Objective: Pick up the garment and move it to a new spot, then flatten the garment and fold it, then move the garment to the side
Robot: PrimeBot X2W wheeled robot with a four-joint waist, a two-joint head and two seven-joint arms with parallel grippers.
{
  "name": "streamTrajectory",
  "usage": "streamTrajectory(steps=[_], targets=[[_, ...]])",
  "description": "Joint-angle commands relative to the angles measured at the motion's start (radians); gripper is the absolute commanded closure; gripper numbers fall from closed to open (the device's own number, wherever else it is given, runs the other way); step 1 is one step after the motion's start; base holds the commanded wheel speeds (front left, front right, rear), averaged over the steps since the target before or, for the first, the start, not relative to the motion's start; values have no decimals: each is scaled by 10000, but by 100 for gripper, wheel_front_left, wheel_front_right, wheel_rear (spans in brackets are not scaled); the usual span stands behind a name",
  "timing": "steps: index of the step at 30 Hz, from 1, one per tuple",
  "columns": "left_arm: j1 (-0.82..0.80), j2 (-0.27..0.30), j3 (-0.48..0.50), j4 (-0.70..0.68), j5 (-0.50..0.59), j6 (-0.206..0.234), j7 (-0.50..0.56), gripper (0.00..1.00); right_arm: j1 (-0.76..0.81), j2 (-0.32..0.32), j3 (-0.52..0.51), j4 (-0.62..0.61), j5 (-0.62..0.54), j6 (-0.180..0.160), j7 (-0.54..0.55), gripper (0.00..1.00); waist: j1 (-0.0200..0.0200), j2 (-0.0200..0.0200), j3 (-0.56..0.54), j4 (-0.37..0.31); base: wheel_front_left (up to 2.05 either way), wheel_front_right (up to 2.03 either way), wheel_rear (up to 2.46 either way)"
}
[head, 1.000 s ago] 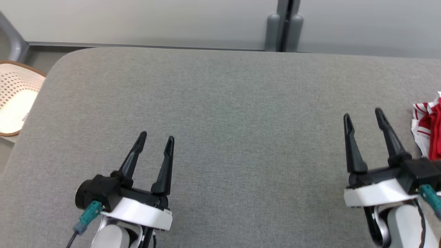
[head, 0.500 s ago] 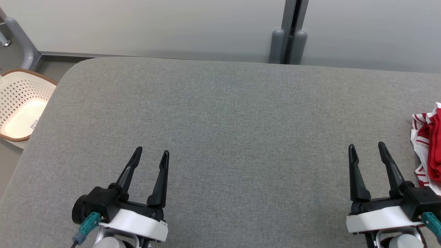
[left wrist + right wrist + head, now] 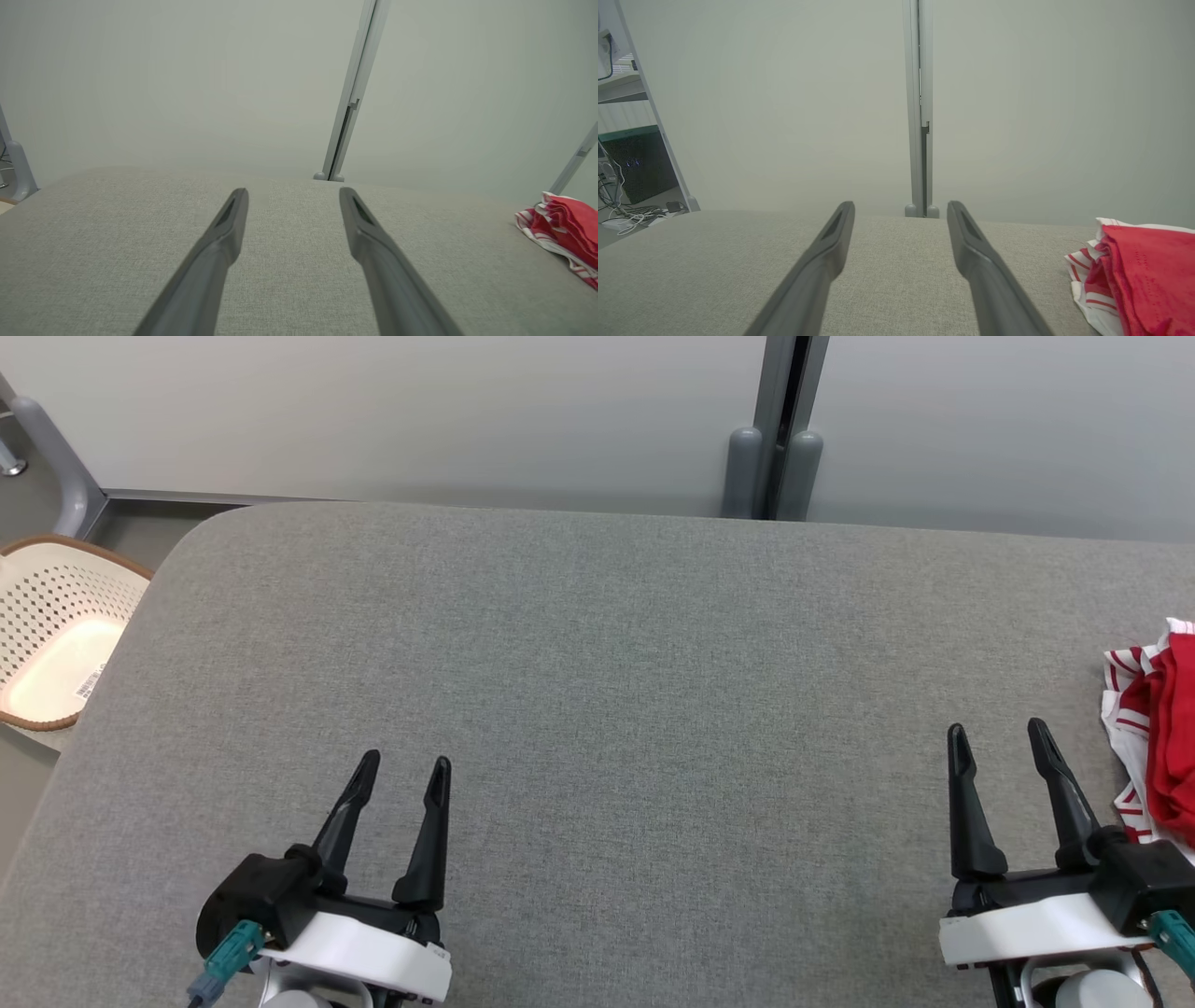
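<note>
Grey padded table (image 3: 597, 663) is taking up most of the head view, with its middle lying bare. A pale wall is running behind it, with a grey post (image 3: 773, 429) standing at the far edge. A cream perforated basket (image 3: 51, 635) is sitting off the table's left corner, lower than the tabletop.

The garment (image 3: 1153, 728), red with red-and-white striped trim, is lying at the table's far right, partly cut off by the frame. In the right wrist view it is showing as compact stacked layers. I can't tell whether that is a neat fold or just a bunch.

I'm holding my left gripper (image 3: 406, 765) low over the near left of the table, fingers spread wide and gripping nothing. I'm holding my right gripper (image 3: 997, 733) the same way at the near right, jaws wide and empty. It is sitting just beside the garment without touching it.

Step in hand, my judgement: both arms are parked and neither is working the cloth. The scene is fitting two stages. Either the garment is lying in a heap, waiting to be carried to the middle, or it is lying folded and set off to the side as the task wants. The layering is leaning toward folded, but it isn't settling it, so I'm not calling a next move. If a grasp is due, my right gripper is the nearer one.
</note>
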State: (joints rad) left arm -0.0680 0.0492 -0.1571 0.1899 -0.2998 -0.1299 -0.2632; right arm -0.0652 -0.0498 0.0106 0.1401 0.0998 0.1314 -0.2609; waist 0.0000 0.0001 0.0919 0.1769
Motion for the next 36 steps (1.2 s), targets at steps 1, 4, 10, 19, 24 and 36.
streamTrajectory(steps=[1,4,10,19,24,36], targets=[[-54,39,3,51,-97,-8,-15,0,89,-19,-28,-48,30,-16,-57,0,0,-1,-9,5,0,0,0],[-115,37,78,117,-92,-9,-15,0,90,-19,-1,-30,-26,-16,-57,0,0,-1,-16,14,0,0,0],[-125,37,98,165,-564,-7,-15,0,51,-18,75,37,114,-16,-57,0,0,-1,-3,-1,0,0,0],[-130,35,-117,124,-599,-9,-15,0,-34,-18,41,90,103,-16,-56,0,0,-1,3,3,0,0,0],[-49,32,-102,211,-705,-10,-15,0,-77,-18,85,111,160,-16,-58,0,0,-1,10,-20,0,0,0],[215,-38,-65,391,-792,1,8,100,202,34,93,431,186,2,34,100,0,-1,22,-22,0,0,0]])
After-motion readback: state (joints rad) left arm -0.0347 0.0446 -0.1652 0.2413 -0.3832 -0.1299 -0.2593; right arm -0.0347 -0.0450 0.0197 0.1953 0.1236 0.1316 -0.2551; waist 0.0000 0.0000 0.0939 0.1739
